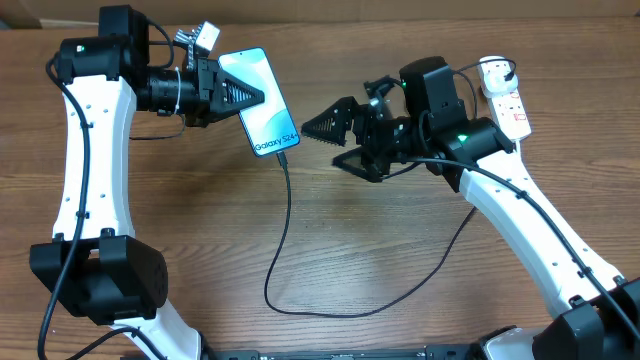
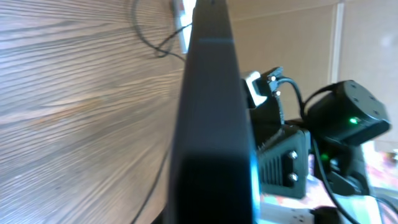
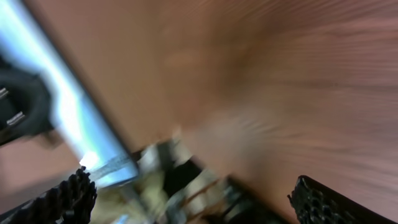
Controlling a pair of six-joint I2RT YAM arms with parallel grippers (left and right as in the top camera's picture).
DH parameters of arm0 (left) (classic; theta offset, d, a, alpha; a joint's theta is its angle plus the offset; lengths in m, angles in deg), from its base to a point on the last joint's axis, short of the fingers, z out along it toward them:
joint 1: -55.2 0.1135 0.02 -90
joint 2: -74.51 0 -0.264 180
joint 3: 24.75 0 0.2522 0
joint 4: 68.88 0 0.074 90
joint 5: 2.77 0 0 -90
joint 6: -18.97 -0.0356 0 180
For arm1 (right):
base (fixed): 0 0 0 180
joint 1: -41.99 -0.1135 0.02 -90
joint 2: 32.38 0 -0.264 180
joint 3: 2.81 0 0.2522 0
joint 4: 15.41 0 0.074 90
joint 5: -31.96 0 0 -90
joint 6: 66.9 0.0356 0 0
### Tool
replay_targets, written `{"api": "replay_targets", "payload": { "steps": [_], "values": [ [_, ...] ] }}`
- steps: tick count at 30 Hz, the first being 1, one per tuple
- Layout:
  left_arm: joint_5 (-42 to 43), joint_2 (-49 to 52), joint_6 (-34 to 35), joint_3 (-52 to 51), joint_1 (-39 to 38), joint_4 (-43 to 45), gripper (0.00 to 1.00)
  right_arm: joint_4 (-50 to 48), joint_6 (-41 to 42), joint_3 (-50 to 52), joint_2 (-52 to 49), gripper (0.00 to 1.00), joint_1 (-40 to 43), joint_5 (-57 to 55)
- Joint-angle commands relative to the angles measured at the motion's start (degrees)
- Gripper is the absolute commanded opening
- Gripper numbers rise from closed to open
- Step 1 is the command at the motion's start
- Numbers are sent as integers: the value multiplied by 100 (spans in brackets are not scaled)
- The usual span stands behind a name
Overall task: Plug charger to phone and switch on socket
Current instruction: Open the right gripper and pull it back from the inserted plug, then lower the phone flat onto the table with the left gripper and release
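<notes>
The phone [image 1: 262, 100], its light screen reading "Galaxy S24+", is held off the table with my left gripper [image 1: 250, 97] shut on its upper half. In the left wrist view the phone [image 2: 211, 124] is a dark edge-on slab. The charger's thin black cable [image 1: 285, 230] runs from the phone's lower end, loops across the table and rises toward the right arm. My right gripper [image 1: 320, 142] stands open just right of the phone's lower end, holding nothing. The right wrist view is blurred, showing the phone's bright screen [image 3: 68, 118]. The white socket [image 1: 505, 95] lies at the far right.
A small white and metal piece is mounted on the left gripper's wrist. The right arm's body [image 1: 440, 110] sits between the phone and the socket. The socket's white cord leaves from its front end, by the right arm.
</notes>
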Motion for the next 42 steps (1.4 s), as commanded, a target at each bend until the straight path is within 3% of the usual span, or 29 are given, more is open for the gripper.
{"api": "replay_targets", "payload": {
  "steps": [1,9,17,30,36,42],
  "values": [
    [-595,-52,-17,81,-17,17,4,393,-433,-55,44,100,22,-1622],
    [-1703,-42,348,79,-223,111,4,1329,-575,-52,44,100,22,-2907],
    [-2247,275,535,79,-675,214,4,1552,-575,-52,44,100,20,-3071],
    [-1996,1543,531,79,-1325,372,4,1683,-575,-52,44,100,20,-3075],
    [-1156,2181,535,79,-1593,911,4,1679,-575,-52,44,100,20,-3093],
    [-1209,2638,577,81,-1766,1322,4,1681,-577,-52,44,100,20,-3095]
  ]
}}
